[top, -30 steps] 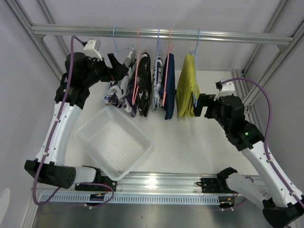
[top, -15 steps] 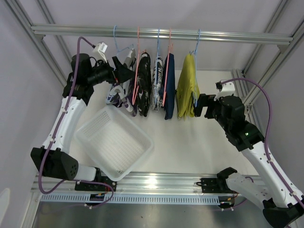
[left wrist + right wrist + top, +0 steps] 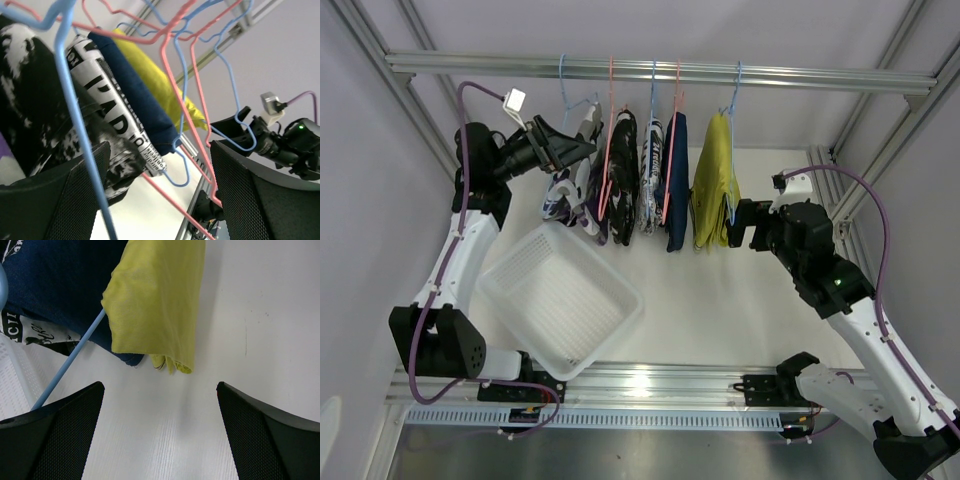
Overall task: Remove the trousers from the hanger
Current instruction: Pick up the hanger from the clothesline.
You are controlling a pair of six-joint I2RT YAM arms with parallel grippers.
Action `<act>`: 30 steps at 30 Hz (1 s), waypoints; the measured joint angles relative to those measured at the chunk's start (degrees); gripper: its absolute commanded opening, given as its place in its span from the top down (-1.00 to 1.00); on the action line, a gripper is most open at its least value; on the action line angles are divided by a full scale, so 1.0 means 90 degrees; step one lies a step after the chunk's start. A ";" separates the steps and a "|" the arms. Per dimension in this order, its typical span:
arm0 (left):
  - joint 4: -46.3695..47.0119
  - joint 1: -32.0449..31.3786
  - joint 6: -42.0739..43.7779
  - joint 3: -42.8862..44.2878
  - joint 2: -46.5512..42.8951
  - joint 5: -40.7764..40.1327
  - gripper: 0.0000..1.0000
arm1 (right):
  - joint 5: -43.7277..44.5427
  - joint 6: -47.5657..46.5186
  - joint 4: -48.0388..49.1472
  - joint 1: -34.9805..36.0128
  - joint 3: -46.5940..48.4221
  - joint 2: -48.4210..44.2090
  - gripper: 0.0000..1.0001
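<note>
Left fingers [image 3: 260, 200] stood wide astride the blue hanger [image 3: 75, 125] of patterned trousers [image 3: 560, 195]; right fingers [image 3: 50, 435] wide, empty; gripping cloth seemed next

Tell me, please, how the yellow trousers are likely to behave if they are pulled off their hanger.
Probably floppy: the yellow trousers hang in soft folds over the blue hanger, so they would likely sag and trail. They look thin, so probably light. The hanger only hooks over the rail, so it may swing or slide when tugged.
</note>
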 measured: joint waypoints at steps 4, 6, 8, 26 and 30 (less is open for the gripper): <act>0.0418 0.0024 -0.0313 0.0010 -0.0002 0.0141 -0.65 | -0.0007 -0.0002 0.0000 0.0002 0.0000 0.0002 -0.99; 0.0435 0.0036 -0.0376 0.0012 -0.0002 0.0165 -0.53 | -0.0007 0.0000 0.0000 0.0015 0.0000 0.0002 -0.99; 0.0427 0.0044 -0.0415 0.0017 0.0000 0.0175 -0.46 | -0.0010 -0.0002 -0.0002 0.0022 0.0000 0.0002 -0.99; 0.0289 0.0170 -0.0869 0.0170 0.0369 0.0036 0.99 | -0.0100 -0.0002 0.0000 0.0061 -0.0010 0.0095 -0.99; 0.0318 0.0170 -0.1022 0.0185 0.0374 0.0087 0.99 | -0.0102 -0.0005 0.0000 0.0073 -0.0010 0.0136 -0.99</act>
